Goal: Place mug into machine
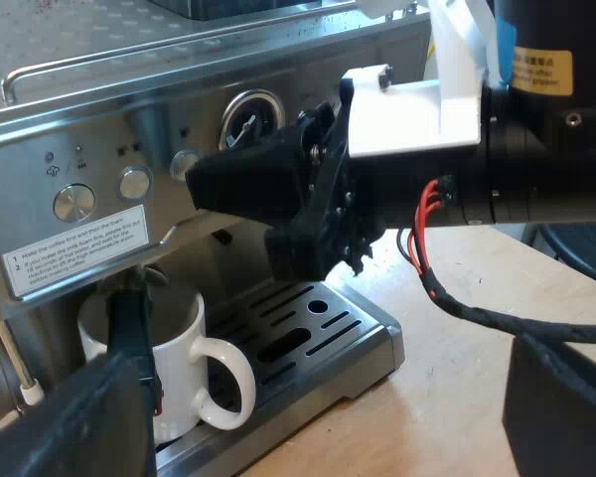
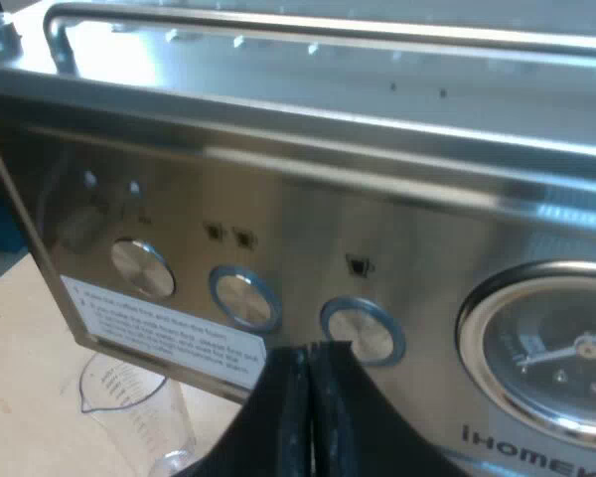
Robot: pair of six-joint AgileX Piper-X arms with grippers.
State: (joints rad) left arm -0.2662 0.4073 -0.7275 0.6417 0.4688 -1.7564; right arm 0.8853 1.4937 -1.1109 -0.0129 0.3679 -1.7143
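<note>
The white mug point(image 1: 184, 343) stands upright on the drip tray point(image 1: 328, 333) of the machine point(image 1: 89, 119), under its front panel, with its handle toward the tray's bare slots. Our left hand point(image 1: 313, 397) hovers near the tray, fingers spread wide and gripping nothing, one finger close to the mug. Our right hand point(image 2: 310, 353) is at the panel, fingers pressed together with nothing between them, their tips just below a round button point(image 2: 363, 333) near the gauge point(image 2: 551, 358). A measuring glass point(image 2: 129, 393) stands on the tabletop point(image 2: 20, 397) below the panel.

mug point(image 1: 174, 343) on drip tray point(image 1: 323, 338), in machine point(image 1: 89, 134)
</note>
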